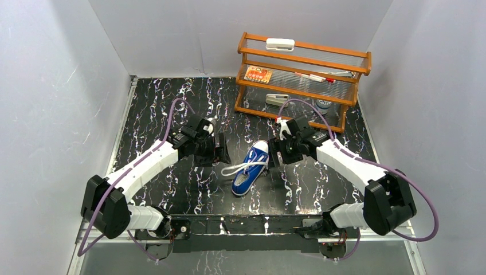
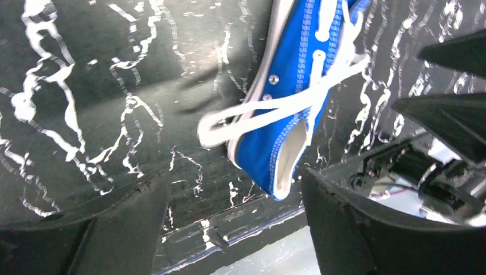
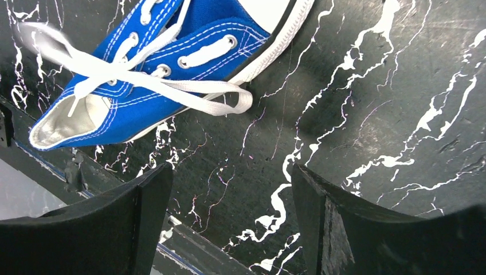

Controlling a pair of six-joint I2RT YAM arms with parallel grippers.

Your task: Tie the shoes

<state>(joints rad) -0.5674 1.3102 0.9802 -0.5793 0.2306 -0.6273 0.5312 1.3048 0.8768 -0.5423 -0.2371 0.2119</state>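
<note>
Claws wide apart and empty, left gripper [image 2: 234, 183] and right gripper [image 3: 232, 172] flanking small blue canvas sneaker [image 1: 250, 169] on black marbled table [image 1: 172, 114]; risk of yanking loose white laces [image 3: 91, 57] unevenly, dragging light shoe or undoing the crossing.

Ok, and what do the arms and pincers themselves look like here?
The left arm and right arm match: white shells, black joint housings, each with a purple cable looping alongside. The left pincer and right pincer each have two broad, matte black, tapering fingers. No markings visible on the fingers.
</note>
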